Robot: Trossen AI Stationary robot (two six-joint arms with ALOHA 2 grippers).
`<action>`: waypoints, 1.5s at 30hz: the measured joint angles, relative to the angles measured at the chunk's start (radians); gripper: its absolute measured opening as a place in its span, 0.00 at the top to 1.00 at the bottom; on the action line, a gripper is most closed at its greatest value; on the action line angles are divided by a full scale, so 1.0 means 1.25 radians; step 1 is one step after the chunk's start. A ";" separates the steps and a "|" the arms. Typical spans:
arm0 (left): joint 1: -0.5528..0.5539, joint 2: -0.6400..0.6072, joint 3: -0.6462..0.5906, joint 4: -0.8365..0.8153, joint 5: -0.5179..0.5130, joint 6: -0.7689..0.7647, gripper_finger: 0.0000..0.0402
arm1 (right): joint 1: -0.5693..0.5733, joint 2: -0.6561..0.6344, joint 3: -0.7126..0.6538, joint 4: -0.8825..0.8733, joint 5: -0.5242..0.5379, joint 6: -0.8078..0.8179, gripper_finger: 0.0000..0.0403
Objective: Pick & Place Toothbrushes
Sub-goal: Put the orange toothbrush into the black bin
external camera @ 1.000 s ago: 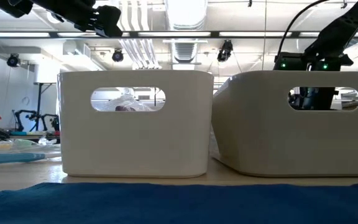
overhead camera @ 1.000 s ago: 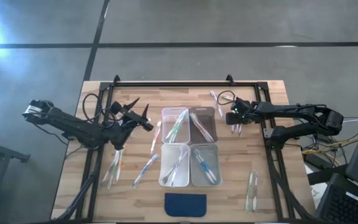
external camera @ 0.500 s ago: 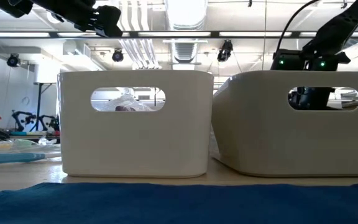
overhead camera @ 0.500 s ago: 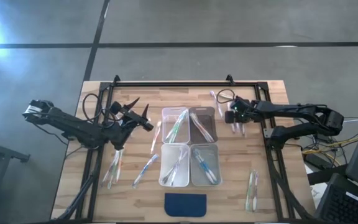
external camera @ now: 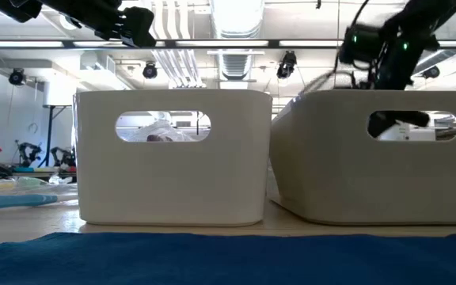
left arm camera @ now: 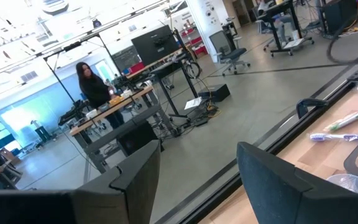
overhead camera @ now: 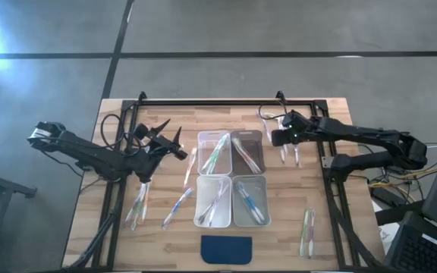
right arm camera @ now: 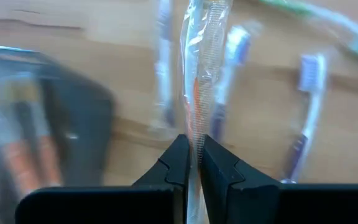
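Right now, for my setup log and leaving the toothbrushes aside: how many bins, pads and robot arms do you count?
Clear bins: 4
Dark blue pad: 1
Robot arms: 2
Total: 7

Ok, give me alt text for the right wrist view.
The right gripper is shut on a wrapped toothbrush with an orange handle, held above the wooden table. Other toothbrushes lie on the wood beyond, beside a bin.

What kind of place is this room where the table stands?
Probably a robotics lab or workshop: beyond the wooden table there are workbenches with monitors, an office chair, a person at a bench, and a bare concrete floor.
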 joint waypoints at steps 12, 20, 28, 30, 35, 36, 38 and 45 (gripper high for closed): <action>0.000 0.000 0.000 0.000 0.000 0.000 0.46 | 0.161 0.084 0.151 0.011 0.032 -0.118 0.96; 0.000 0.000 0.000 0.000 0.000 0.000 0.46 | 0.205 0.233 0.274 -0.033 0.009 -0.182 0.96; 0.000 0.000 0.000 0.000 0.000 0.000 0.46 | 0.233 0.376 0.403 -0.156 0.003 -0.169 0.96; 0.000 0.000 0.000 0.000 0.000 0.000 0.46 | 0.238 0.401 0.423 -0.159 0.003 -0.169 0.96; 0.000 0.000 0.000 0.000 0.000 0.000 0.46 | 0.249 0.445 0.448 -0.166 -0.001 -0.172 0.96; 0.000 0.000 0.000 0.000 0.000 0.000 0.46 | 0.250 0.450 0.450 -0.164 -0.001 -0.174 0.96; 0.000 0.000 0.000 0.000 0.000 0.000 0.46 | 0.255 0.459 0.449 -0.167 -0.002 -0.178 0.96; 0.000 0.000 0.000 0.000 0.000 0.000 0.46 | 0.262 0.465 0.443 -0.149 -0.008 -0.178 0.96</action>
